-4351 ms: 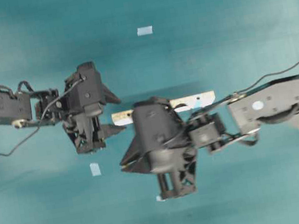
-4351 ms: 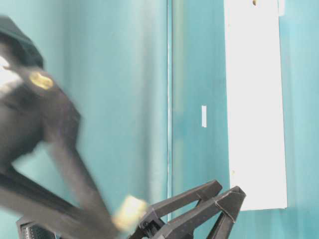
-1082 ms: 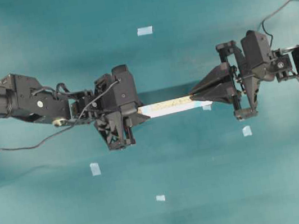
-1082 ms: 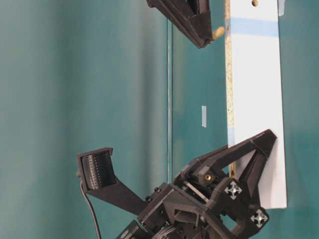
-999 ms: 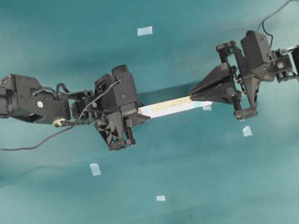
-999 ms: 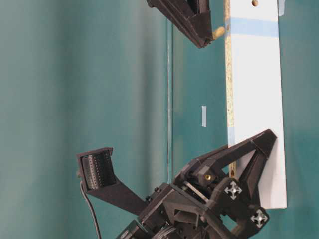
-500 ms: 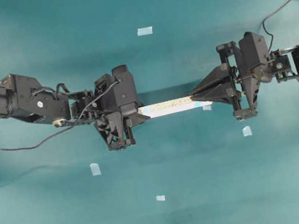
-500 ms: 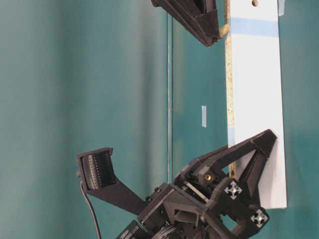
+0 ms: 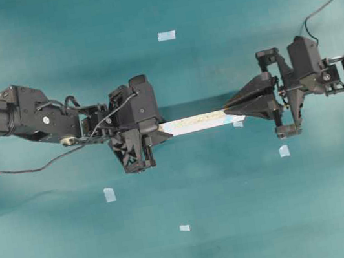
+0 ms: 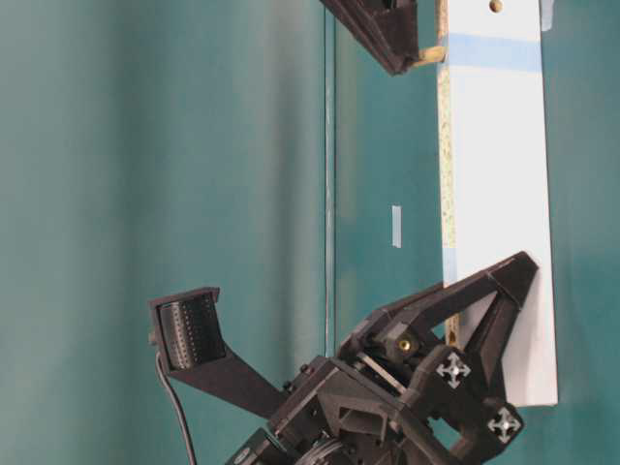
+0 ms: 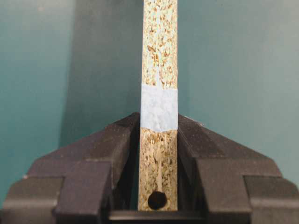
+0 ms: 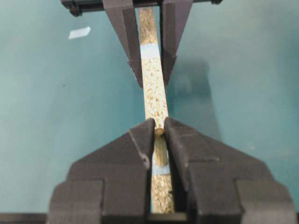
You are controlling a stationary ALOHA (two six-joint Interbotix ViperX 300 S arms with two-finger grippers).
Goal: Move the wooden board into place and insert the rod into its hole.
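- Bench (image 9: 252, 221): teal surface running out to every border of the overhead view, dark frame rails showing at the 9 and 3 o'clock edges. Wide open room at 12 and 6 o'clock of the work; nothing crowding either arm.
- Wooden board (image 9: 197, 122): standing on its long edge at bench centre, speckled edge facing up, lying along the 9-to-3 o'clock line. One hole is showing in that top edge at the left end; a blue tape band (image 11: 159, 107) is wrapping the board just beyond it.
- Left gripper (image 9: 150, 132): clamping the board's 9 o'clock end, jaws pressing on both faces, steadying it upright.
- Right gripper (image 9: 229, 111): sitting at the board's 3 o'clock end, jaws nearly closed and pinching the rod (image 12: 159, 132), which is sitting at the fingertips directly over the top edge.
- Step in hand, as I judge it: board is looking placed and held; insertion is underway. Cannot tell whether the rod's tip is entering a hole yet.
- Next move is probably calling for a straight push down, keeping the rod in line with the narrow edge while the left grip is resisting tipping.
- Loose tape squares (image 9: 166, 35) are lying well apart from the work, except one right beside the board's 3 o'clock end.
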